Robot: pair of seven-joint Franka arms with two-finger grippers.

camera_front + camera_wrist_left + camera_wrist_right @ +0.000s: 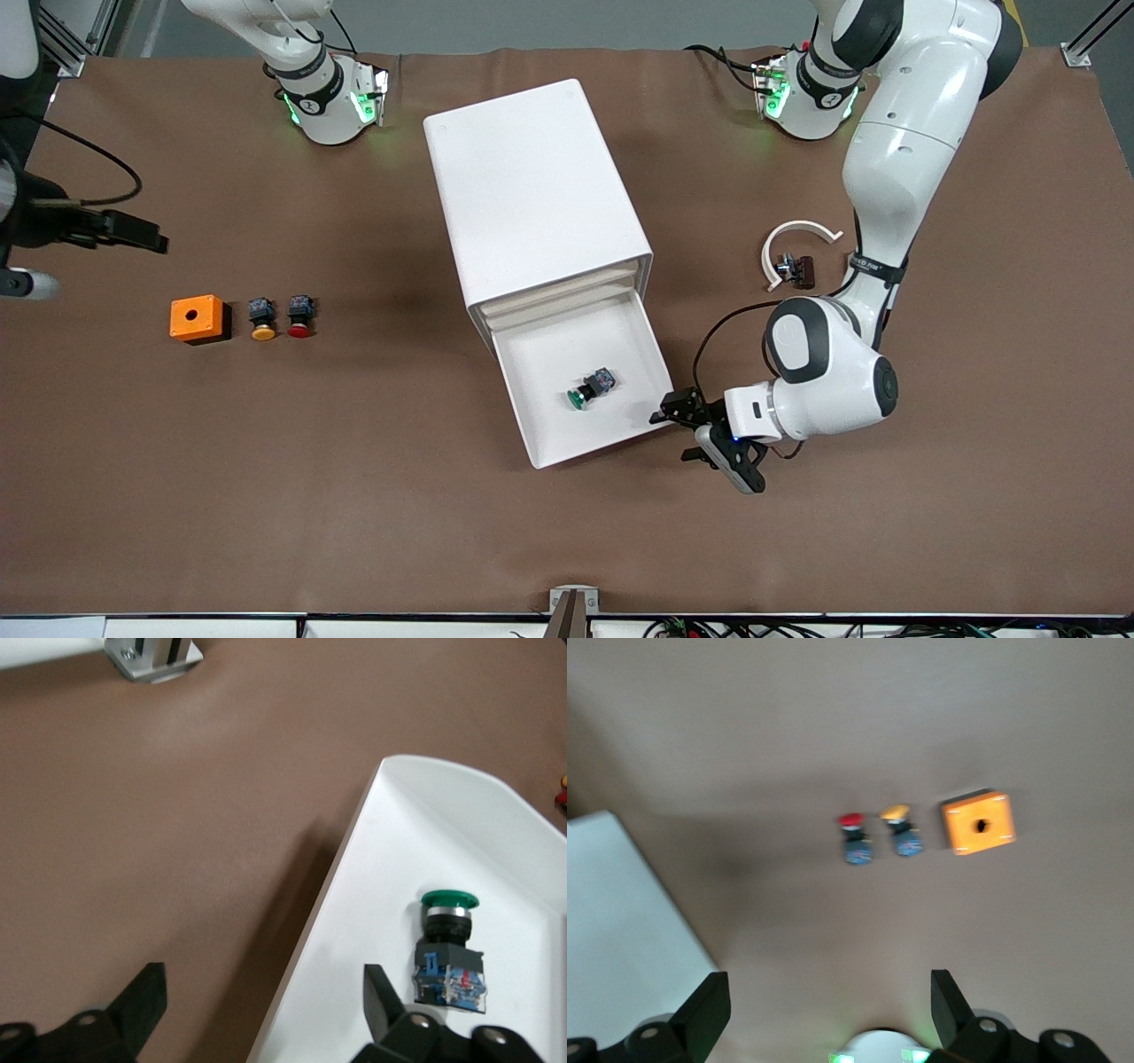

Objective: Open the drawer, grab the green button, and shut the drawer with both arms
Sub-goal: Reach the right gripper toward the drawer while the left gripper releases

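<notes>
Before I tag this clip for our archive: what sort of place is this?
Probably a robotics lab bench: two white arms bolted to a table under brown covering, a white cabinet with its lowest drawer open, and push buttons beside an orange box.

A brown-covered table (372, 496) carries a white cabinet (530, 190) at its middle, the lowest drawer (651, 350) pulled out toward the front camera. Toward the right arm's end sit an orange box (196, 319), a yellow button (262, 318) and a red button (300, 316) in a row. Toward the left arm's end lies a white curved piece (791, 241) with a small dark part (796, 268) beside it.
</notes>
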